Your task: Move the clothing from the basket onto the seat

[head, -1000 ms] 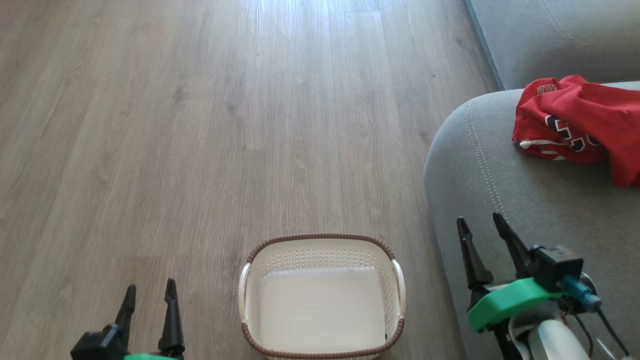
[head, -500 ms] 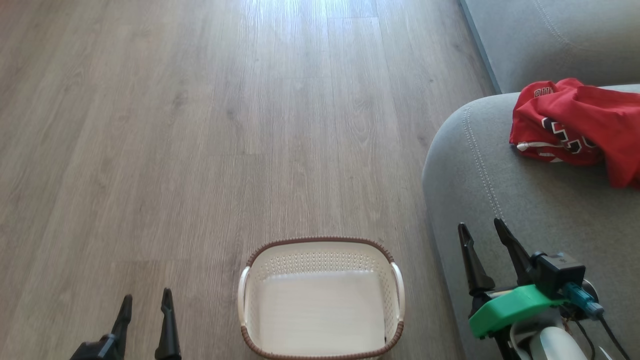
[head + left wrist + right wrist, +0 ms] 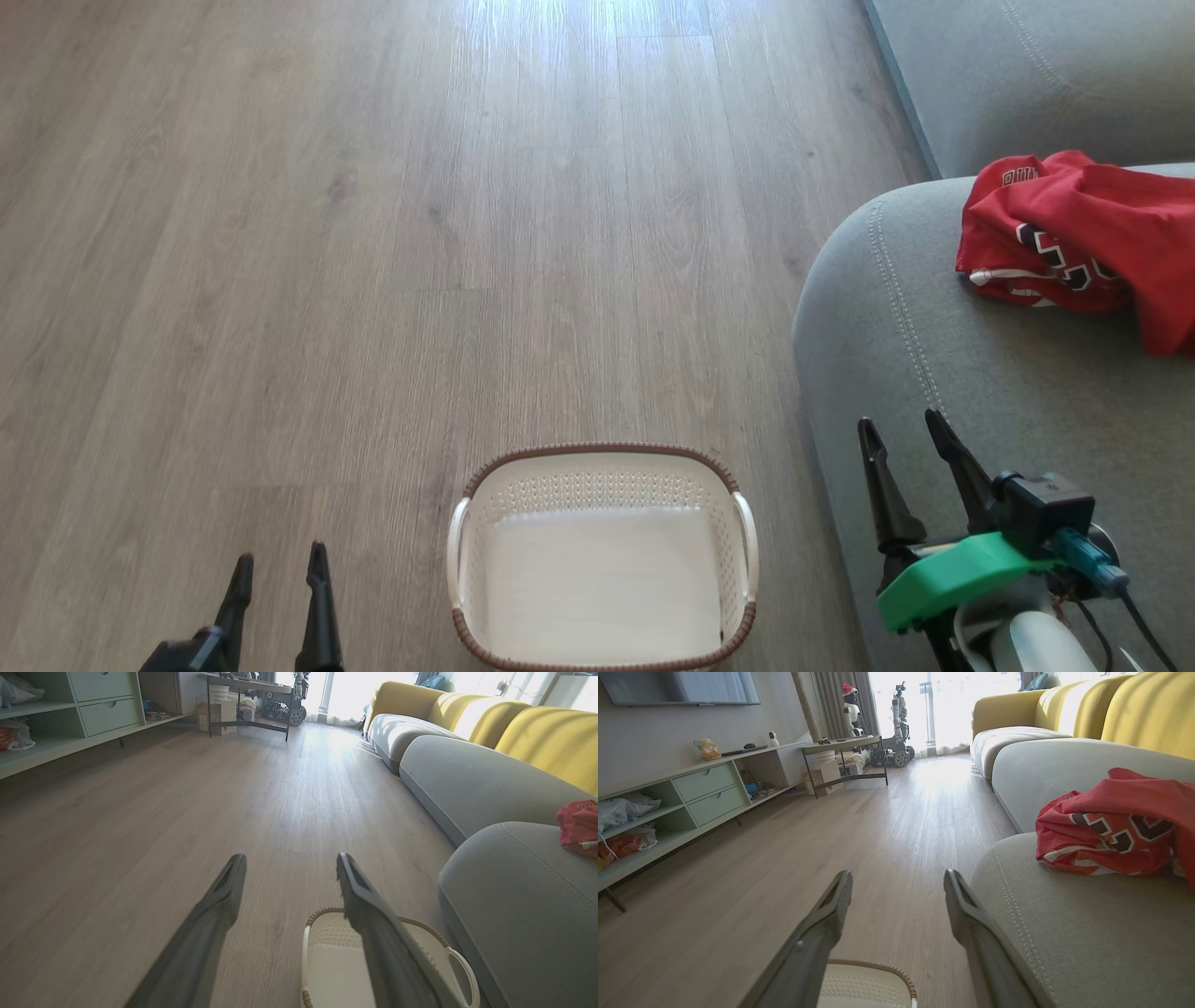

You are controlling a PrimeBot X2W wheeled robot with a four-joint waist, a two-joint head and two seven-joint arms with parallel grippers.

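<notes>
The red clothing (image 3: 1083, 247) lies crumpled on the grey seat (image 3: 971, 373) at the right, its black-and-white lettering showing; it also appears in the right wrist view (image 3: 1115, 835) and at the edge of the left wrist view (image 3: 579, 823). The cream basket (image 3: 602, 476) stands on the floor at bottom centre with nothing inside it. My right gripper (image 3: 904, 429) is open over the seat's front corner, well short of the clothing. My left gripper (image 3: 280, 565) is open at the lower left, beside the basket and holding nothing.
Wood-look floor (image 3: 420, 233) stretches ahead and to the left. A low shelf unit with drawers (image 3: 682, 798) runs along the far left wall, with a small dark-legged table (image 3: 845, 749) beyond. Yellow back cushions (image 3: 542, 737) top the sofa.
My left gripper has dropped lower in the head view. The head camera shifted slightly; the clothing, basket and right gripper stay as they were.
</notes>
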